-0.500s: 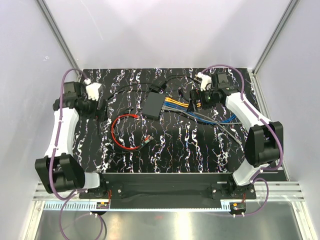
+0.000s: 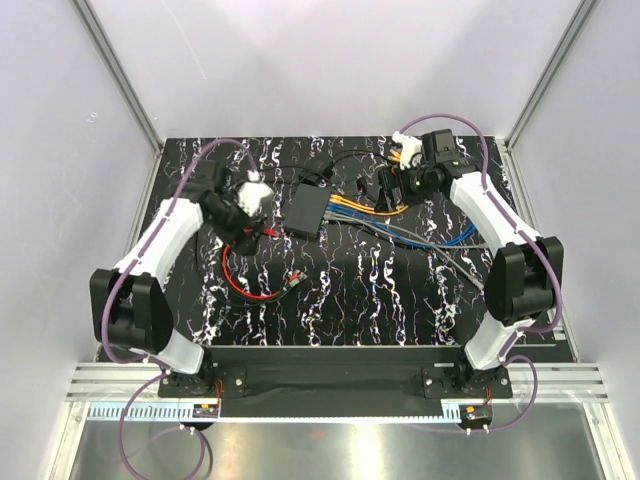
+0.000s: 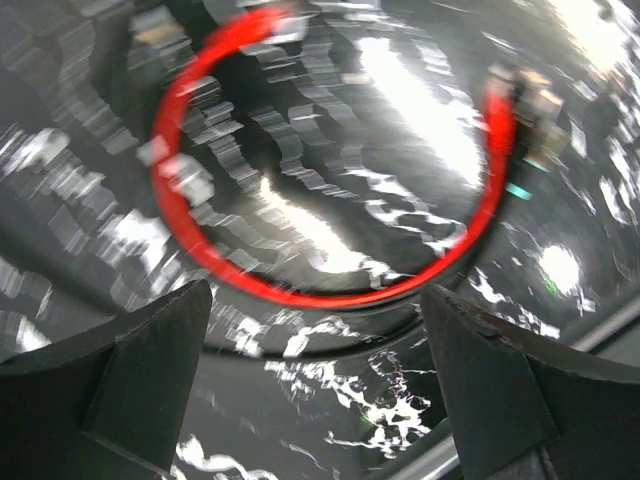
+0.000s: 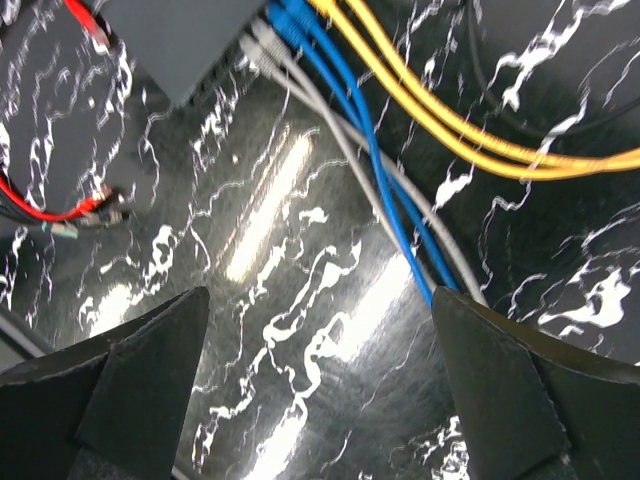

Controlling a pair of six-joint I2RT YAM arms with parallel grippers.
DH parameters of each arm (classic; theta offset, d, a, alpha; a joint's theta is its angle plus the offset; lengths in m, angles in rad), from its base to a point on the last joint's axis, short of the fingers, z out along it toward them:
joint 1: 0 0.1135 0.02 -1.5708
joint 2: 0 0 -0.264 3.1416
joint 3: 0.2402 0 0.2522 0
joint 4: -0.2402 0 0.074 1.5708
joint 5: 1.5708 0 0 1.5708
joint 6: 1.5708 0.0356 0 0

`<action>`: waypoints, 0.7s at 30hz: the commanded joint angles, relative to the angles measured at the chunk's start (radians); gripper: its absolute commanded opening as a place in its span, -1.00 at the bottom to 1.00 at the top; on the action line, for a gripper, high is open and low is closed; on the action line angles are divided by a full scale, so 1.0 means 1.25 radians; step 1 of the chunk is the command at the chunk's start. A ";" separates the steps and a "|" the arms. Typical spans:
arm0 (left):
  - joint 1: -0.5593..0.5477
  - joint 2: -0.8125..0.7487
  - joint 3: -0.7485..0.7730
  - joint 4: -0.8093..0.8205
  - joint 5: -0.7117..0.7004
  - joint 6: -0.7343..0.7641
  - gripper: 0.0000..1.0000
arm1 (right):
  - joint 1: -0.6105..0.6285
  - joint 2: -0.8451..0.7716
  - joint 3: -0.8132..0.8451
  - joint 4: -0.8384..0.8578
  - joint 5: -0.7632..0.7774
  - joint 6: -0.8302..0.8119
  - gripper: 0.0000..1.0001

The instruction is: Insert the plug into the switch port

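Observation:
The switch (image 2: 306, 210) is a flat black box at the back middle of the mat, with yellow, blue and grey cables (image 2: 400, 225) plugged into its right edge. Its corner shows in the right wrist view (image 4: 180, 40). A red cable (image 2: 232, 270) lies in a loop left of it, its plug (image 2: 293, 281) free on the mat. My left gripper (image 2: 235, 232) is open and empty above the loop (image 3: 300, 290); the plug (image 3: 530, 105) is blurred at upper right. My right gripper (image 2: 388, 200) is open and empty over the blue cables (image 4: 370, 140).
A black power lead (image 2: 330, 165) runs from the switch toward the back of the mat. Yellow cables (image 4: 450, 120) and a grey cable (image 4: 400, 215) cross the mat under my right gripper. White walls enclose the mat on three sides.
My left arm has swung right from the mat's left edge to above the red cable loop. My right gripper has shifted slightly toward the back.

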 commanded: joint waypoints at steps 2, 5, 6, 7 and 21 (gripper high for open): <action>-0.039 -0.032 -0.058 -0.034 0.107 0.212 0.64 | 0.003 0.012 0.006 -0.049 -0.015 -0.028 0.99; -0.053 -0.033 -0.065 -0.072 0.193 0.280 0.34 | 0.005 0.022 0.008 -0.061 -0.031 -0.028 0.99; -0.063 -0.033 -0.080 -0.072 0.203 0.289 0.17 | 0.004 0.024 0.008 -0.063 -0.034 -0.027 1.00; -0.075 -0.033 -0.089 -0.071 0.206 0.290 0.13 | 0.004 0.028 0.009 -0.065 -0.038 -0.027 0.99; -0.050 0.083 0.011 0.114 0.057 0.206 -0.15 | 0.003 0.043 0.013 -0.078 -0.043 -0.028 0.99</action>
